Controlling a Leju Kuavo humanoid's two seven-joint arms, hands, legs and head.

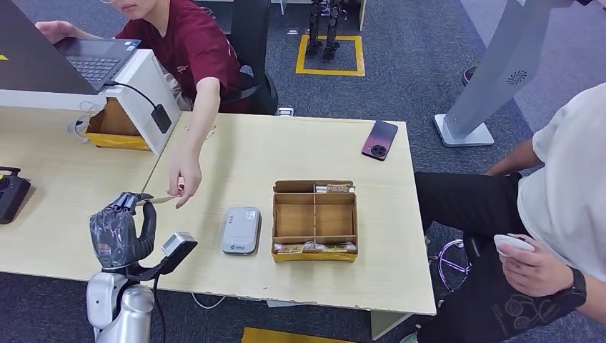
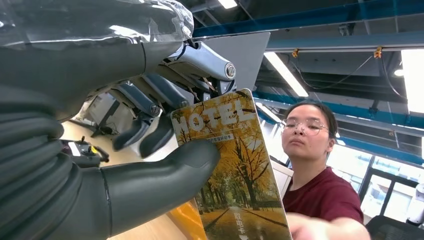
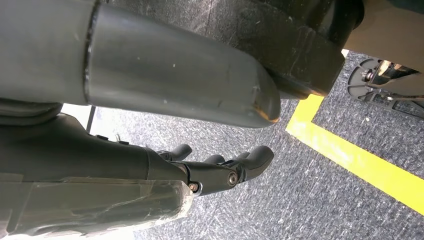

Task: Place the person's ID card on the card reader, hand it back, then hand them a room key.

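My left hand (image 1: 121, 229) is raised over the table's front left and pinches a room key card (image 2: 230, 175) between thumb and fingers. The card shows autumn trees and large white letters; in the head view only its thin edge (image 1: 163, 200) is seen. A person in a dark red shirt reaches an arm across the table, and their hand (image 1: 184, 175) touches the card's far end. The grey card reader (image 1: 240, 230) lies flat on the table to the right of my hand. My right hand (image 3: 210, 170) hangs over the carpet with fingers apart, holding nothing.
A cardboard box (image 1: 314, 220) with compartments holding cards stands right of the reader. A dark phone (image 1: 379, 139) lies near the far right edge. A laptop (image 1: 93, 61) on a white stand sits at the far left. A person in white (image 1: 564, 207) sits at the right.
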